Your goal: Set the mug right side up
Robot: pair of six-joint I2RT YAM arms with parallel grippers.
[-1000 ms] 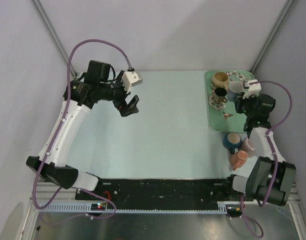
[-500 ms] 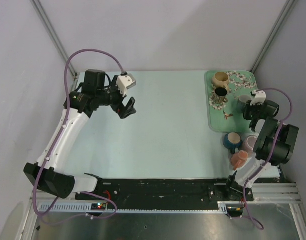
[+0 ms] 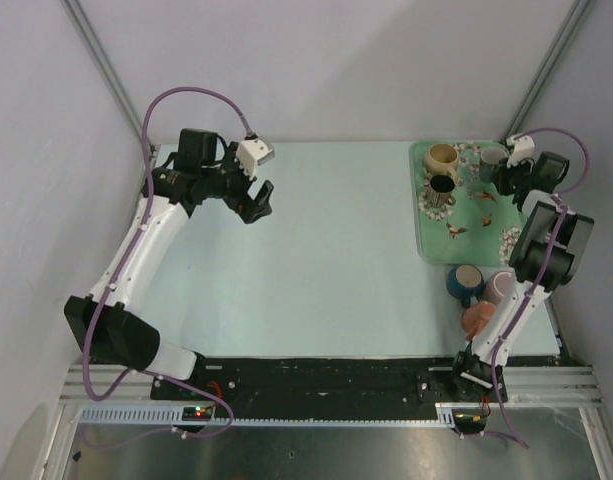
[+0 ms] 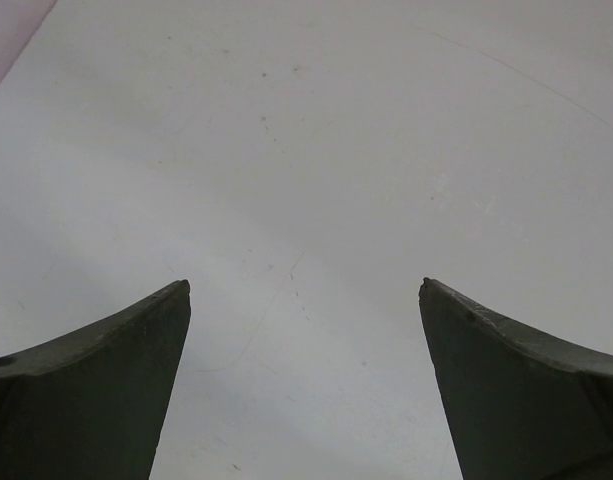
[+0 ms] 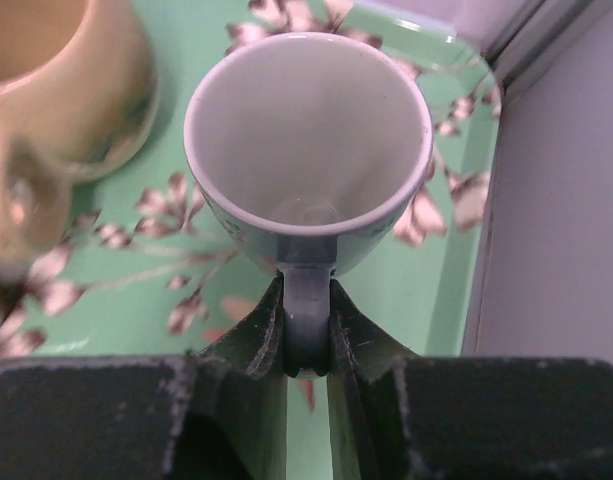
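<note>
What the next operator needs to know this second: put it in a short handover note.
The right gripper is shut on the handle of the grey mug.
The left gripper is open and empty, above bare table at the far left.
The grey mug stands mouth up at the far right corner of the green tray, beside the tan mug; whether it rests there is unclear.
Done: mug right side up.
Left: probably seat it, open, back off.

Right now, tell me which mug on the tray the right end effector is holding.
The pale grey mug at the tray's far right corner, pinched by its handle, mouth up. The tan mug and dark mug stand free.
</note>
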